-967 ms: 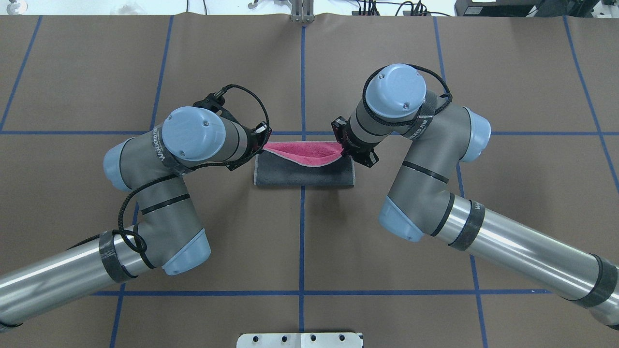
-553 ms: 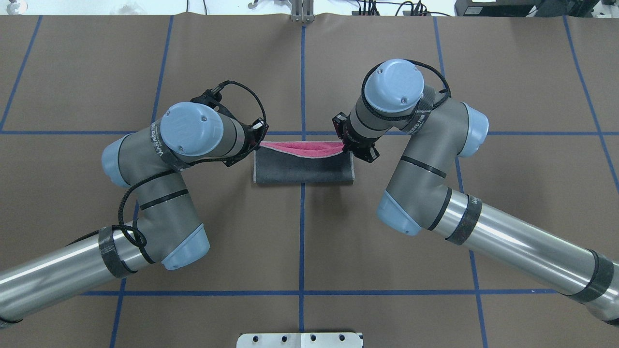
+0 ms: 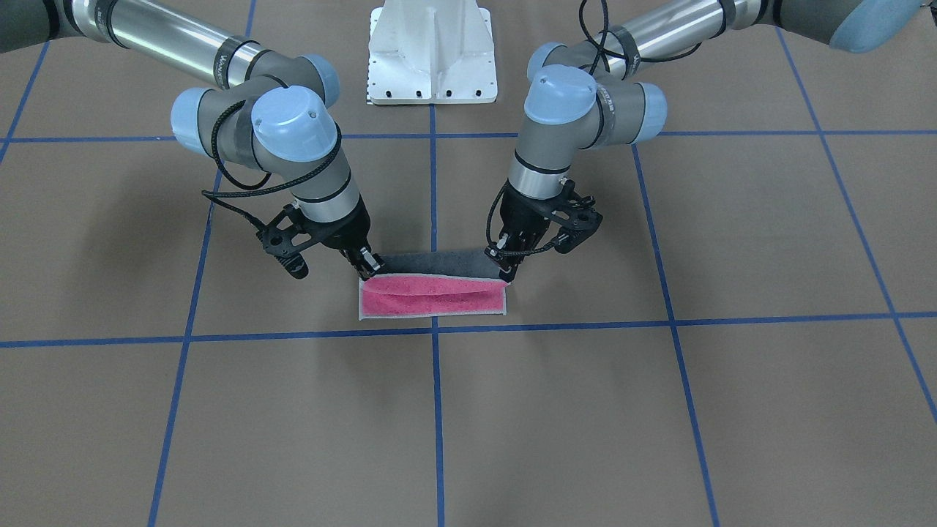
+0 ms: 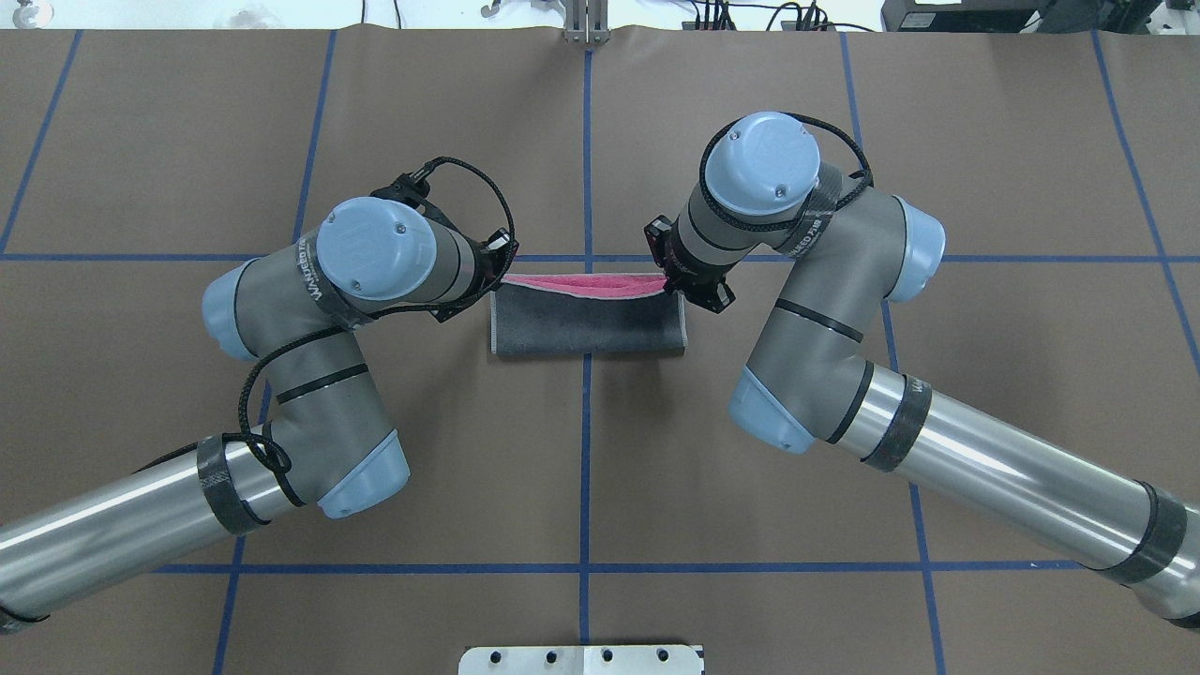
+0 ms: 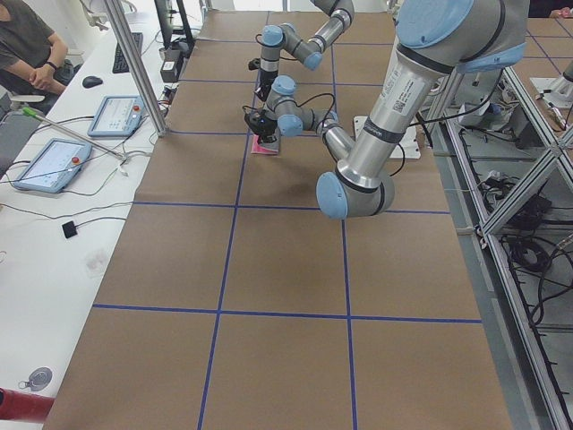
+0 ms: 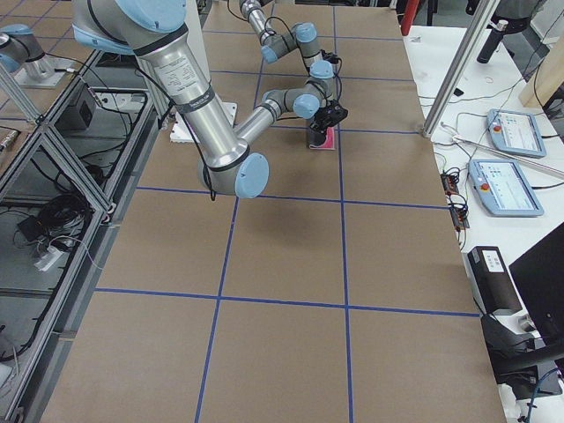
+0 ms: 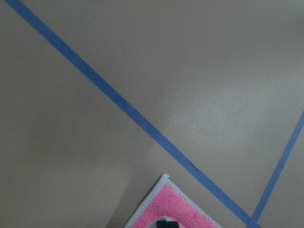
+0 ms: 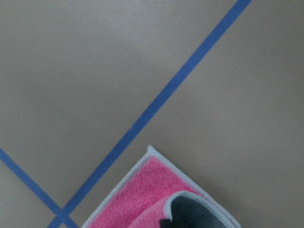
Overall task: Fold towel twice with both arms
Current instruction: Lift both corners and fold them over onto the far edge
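front view: our left hand and right hand each pinch shut on a raised corner of the towel on the counter. overhead: the grey flap covers nearly all the pink. right wrist: flap corner just short of the bottom corner. we judge the first fold nearly closed; next, lower, align borders, release.

The overhead camera looks forward and down from behind the robot onto the towel at the middle of the table. The front-facing one looks steeply down on the same towel from the opposite side, with the white pedestal base beyond it. The two side cameras sight along the table from its ends, far from the towel, while each wrist camera sits very close above one towel corner and the blue tape lines just beside it.
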Controlling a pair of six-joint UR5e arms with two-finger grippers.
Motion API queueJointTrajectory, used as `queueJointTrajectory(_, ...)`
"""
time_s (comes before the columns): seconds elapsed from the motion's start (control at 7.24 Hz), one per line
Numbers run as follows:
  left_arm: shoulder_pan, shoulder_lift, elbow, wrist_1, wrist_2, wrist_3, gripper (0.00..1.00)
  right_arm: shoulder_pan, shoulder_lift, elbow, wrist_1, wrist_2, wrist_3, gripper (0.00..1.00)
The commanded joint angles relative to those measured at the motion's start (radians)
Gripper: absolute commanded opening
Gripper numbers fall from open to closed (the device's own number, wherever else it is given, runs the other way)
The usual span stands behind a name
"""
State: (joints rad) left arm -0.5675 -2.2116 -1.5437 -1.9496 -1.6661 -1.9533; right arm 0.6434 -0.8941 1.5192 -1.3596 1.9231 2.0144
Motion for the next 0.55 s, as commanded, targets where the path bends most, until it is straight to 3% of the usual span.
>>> queueJointTrajectory(0.0, 0.0, -0.014, 0.008, 0.0, 0.0, 0.001, 0.18, 0.013, 0.004, -0.025, 0.001, 0.003, 0.001, 0.2)
queueJointTrajectory(0.14, 0.0, -0.022, 0.022, 0.0, 0.0, 0.001, 0.18, 0.015, 0.004, -0.027, 0.001, 0.004, 0.001, 0.26)
queueJointTrajectory(0.28, -0.003, -0.026, 0.025, 0.0, 0.0, 0.002, 0.58, 0.018, 0.009, -0.027, 0.001, 0.004, 0.001, 0.87)
queueJointTrajectory(0.41, -0.008, -0.026, 0.025, 0.0, 0.0, 0.002, 0.92, 0.024, 0.024, -0.027, 0.001, 0.004, 0.001, 1.0)
